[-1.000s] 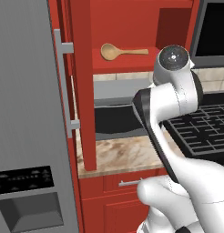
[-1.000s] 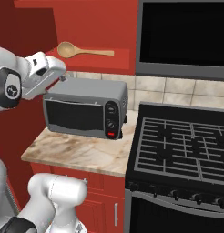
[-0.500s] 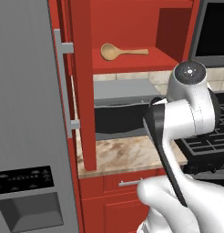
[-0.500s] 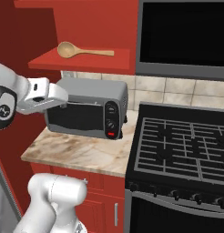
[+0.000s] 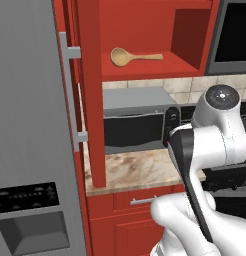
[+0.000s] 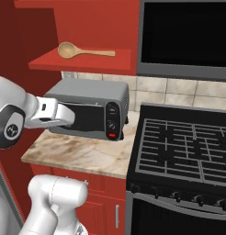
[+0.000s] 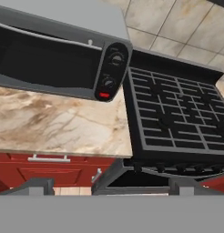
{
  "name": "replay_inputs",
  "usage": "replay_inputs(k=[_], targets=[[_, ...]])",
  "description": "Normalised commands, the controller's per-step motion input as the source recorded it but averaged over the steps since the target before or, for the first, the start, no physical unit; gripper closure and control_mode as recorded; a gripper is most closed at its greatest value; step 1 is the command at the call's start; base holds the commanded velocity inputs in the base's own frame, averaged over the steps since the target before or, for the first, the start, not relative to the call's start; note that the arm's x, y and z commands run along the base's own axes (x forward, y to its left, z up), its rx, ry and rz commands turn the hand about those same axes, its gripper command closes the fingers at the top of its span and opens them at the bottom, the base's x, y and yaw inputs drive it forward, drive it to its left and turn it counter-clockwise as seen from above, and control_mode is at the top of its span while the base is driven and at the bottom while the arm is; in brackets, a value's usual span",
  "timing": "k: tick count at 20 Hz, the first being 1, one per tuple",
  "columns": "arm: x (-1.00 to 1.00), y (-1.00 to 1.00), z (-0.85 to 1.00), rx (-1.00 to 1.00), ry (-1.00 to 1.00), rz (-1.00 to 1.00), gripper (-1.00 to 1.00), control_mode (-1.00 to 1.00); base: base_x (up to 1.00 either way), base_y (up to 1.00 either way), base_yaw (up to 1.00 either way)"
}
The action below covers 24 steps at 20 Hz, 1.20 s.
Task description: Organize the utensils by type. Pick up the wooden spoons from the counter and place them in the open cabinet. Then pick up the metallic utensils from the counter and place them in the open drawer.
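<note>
The wooden spoon (image 6: pixel 85 51) lies on the cabinet shelf (image 6: pixel 82 64), above the arm. A toaster oven (image 6: pixel 94 109) sits on the counter (image 6: pixel 82 153) behind it.

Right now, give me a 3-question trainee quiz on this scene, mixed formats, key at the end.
1. True or false: the tan wooden spoon lies on the shelf of the open red wall cabinet.
2. Multiple choice: what stands on the beige marbled stone counter? A) a kettle B) a grey toaster oven C) a pan
3. Fill in: to the right of the counter sits a black gas ______ with grates.

Key: 1 true; 2 B; 3 stove. In the hand view the robot's gripper stands open with nothing between its tips.
</note>
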Motion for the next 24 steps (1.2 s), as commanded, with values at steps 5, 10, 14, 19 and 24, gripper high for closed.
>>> replay_inputs(k=[5, 10, 14, 19, 24], targets=[[0.00, 0.00, 0.00, 0.00, 0.00, 0.00, -1.00, -1.00, 0.00, 0.00, 0.00], [0.00, 0.00, 0.00, 0.00, 0.00, 0.00, -1.00, -1.00, 0.00, 0.00, 0.00], [-0.01, 0.00, 0.00, 0.00, 0.00, 0.00, -1.00, -1.00, 0.00, 0.00, 0.00], [-0.05, 0.00, 0.00, 0.00, 0.00, 0.00, -1.00, 1.00, -0.05, 0.00, 0.00], [0.00, 0.00, 0.00, 0.00, 0.00, 0.00, -1.00, 1.00, -0.25, -0.03, 0.00]])
